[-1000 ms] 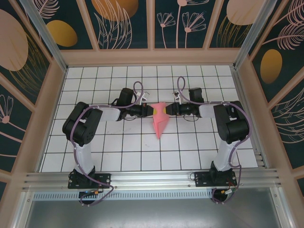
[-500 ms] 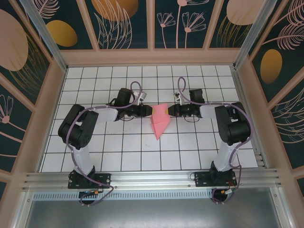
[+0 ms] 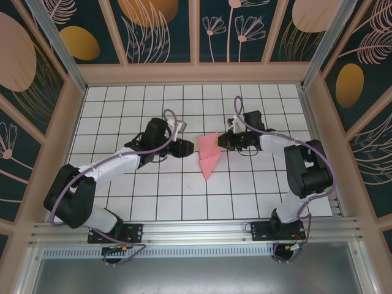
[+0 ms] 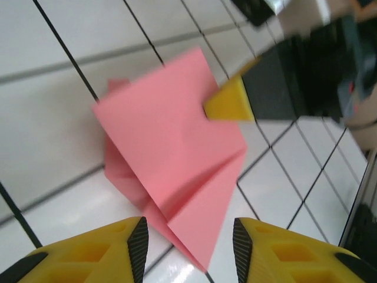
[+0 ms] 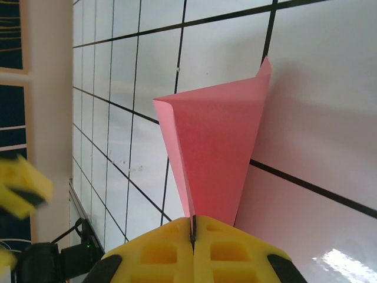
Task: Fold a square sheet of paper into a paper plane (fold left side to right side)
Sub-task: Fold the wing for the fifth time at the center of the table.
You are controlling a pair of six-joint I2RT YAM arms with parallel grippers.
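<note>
The square sheet of paper [image 3: 208, 155] is salmon pink and folded into a creased wedge. It lies at the middle of the white grid table with its tip pointing toward the near edge. My right gripper [image 3: 222, 142] is shut on the paper's upper right edge, and its yellow pads [image 5: 193, 227] pinch the raised flap [image 5: 218, 147]. My left gripper [image 3: 188, 149] stands open just left of the paper, apart from it. In the left wrist view the paper [image 4: 171, 153] lies ahead of my open left gripper [image 4: 191, 236], and the right gripper's yellow fingertip [image 4: 230, 103] holds the paper's far corner.
The white grid table [image 3: 153, 196] is enclosed by wooden frame walls [image 3: 196, 73] on three sides. A metal rail [image 3: 196, 229] runs along the near edge by the arm bases. Open tiles surround the paper.
My left gripper has opened, let go of the paper and drawn back to the left, rising higher over the table. My right gripper has shut on the paper's right edge.
</note>
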